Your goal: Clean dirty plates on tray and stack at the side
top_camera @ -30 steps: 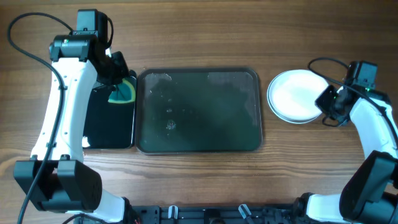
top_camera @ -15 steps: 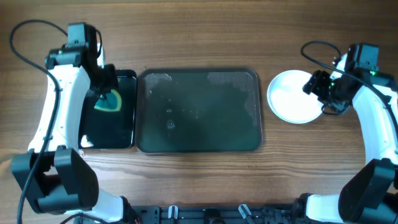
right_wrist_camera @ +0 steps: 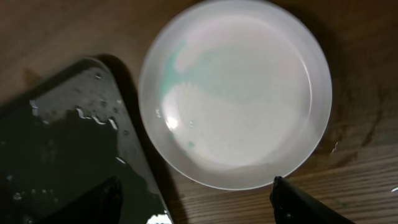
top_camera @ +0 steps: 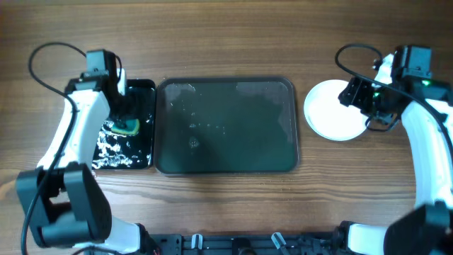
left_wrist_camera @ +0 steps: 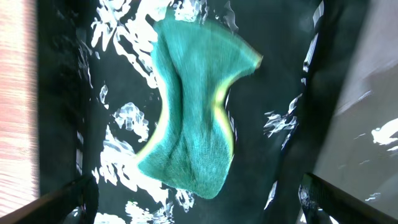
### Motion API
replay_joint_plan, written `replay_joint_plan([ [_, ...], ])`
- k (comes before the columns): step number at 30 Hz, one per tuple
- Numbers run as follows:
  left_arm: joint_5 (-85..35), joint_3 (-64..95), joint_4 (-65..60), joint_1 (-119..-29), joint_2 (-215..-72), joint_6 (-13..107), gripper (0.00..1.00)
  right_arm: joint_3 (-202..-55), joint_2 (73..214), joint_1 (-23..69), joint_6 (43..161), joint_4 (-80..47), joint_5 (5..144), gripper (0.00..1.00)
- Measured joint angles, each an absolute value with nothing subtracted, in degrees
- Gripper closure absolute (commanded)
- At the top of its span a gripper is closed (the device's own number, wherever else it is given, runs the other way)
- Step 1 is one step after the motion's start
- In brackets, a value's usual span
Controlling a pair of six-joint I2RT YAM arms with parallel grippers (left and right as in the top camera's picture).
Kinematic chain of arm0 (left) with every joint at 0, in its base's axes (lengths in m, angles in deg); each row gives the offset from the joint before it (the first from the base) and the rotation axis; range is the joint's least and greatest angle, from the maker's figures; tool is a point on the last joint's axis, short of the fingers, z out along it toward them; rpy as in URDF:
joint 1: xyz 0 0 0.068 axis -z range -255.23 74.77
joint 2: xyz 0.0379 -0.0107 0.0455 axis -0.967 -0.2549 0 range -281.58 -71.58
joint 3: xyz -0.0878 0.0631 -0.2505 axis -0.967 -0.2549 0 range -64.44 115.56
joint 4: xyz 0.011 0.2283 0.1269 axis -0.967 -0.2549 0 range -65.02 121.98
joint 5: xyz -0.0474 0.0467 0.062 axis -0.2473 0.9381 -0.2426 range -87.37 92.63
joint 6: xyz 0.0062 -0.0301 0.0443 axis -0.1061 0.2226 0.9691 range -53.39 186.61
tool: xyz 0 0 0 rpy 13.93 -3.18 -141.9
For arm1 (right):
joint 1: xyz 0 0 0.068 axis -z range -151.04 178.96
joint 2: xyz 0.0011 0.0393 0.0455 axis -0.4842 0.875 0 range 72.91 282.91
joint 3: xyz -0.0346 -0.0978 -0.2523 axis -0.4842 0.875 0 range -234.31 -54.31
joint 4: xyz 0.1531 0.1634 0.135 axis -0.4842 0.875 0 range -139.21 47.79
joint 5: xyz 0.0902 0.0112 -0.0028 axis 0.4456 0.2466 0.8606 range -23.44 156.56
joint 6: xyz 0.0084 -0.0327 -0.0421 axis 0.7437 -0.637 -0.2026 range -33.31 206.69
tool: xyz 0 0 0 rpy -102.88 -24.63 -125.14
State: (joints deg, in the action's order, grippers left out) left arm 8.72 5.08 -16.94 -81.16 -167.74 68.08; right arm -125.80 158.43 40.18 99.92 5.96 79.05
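My left pincer (left_wrist_camera: 202, 202) is spread wide with nothing in it, and only its two tips show, at the near corners of the wrist view. Just ahead of them the green sponge (left_wrist_camera: 186, 106) lies curled on the small black tray (top_camera: 144, 95), with bright glints of water all round it. That tray sits at the left of the table (top_camera: 226, 42), close against the left rim of the big tray (top_camera: 226, 142). The big tray is dark, lies mid-table, and is speckled with wet drops.

My right pincer (right_wrist_camera: 202, 202) is still opening and grips nothing. From overhead I see it hanging over the right edge of the white plate (right_wrist_camera: 236, 93). The plate rests on the wood at the right, just beside the big tray's far right corner but not touching it. A faint teal smear runs across its inner face. I cannot tell whether more plates lie beneath it.
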Motion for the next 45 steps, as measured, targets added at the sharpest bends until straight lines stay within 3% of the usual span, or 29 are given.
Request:
replay_joint_plan([
  [3,7.8,11.54,-17.42,-80.66,-162.19,65.42,0.0,-131.06,150.86,39.53,98.72,8.57,79.66,0.21],
  [4,7.43,12.94,-16.94,-80.4,-158.96,64.91,0.0,-132.48,147.52,39.5,98.5,9.16,79.69,0.15],
  [5,7.23,13.56,-16.9,-80.25,-156.99,64.65,0.0,-132.97,145.16,39.5,98.37,9.37,79.69,0.0],
  [16,6.99,14.32,-17.27,-80.12,-152.64,63.69,0.0,-133.62,114.73,39.5,97.91,12.52,80.1,0.0],
  [24,6.99,14.32,-17.27,-80.12,-152.64,63.69,0.0,-133.6,111.24,39.5,95.09,14.18,78.83,0.0],
  [29,6.95,14.32,-17.27,-80.12,-152.64,63.67,0.0,-125.91,110.67,39.31,93.45,0.33,78.81,0.0],
  [36,6.6,14.3,-17.29,-80.12,-152.64,63.64,0.0,-98.67,97.88,31.07,92.14,-28.9,76.8,0.0],
  [45,6.57,14.3,-17.29,-80.12,-152.68,63.45,0.0,-65.73,80.51,25.95,93.08,-47.59,74.11,0.0],
])
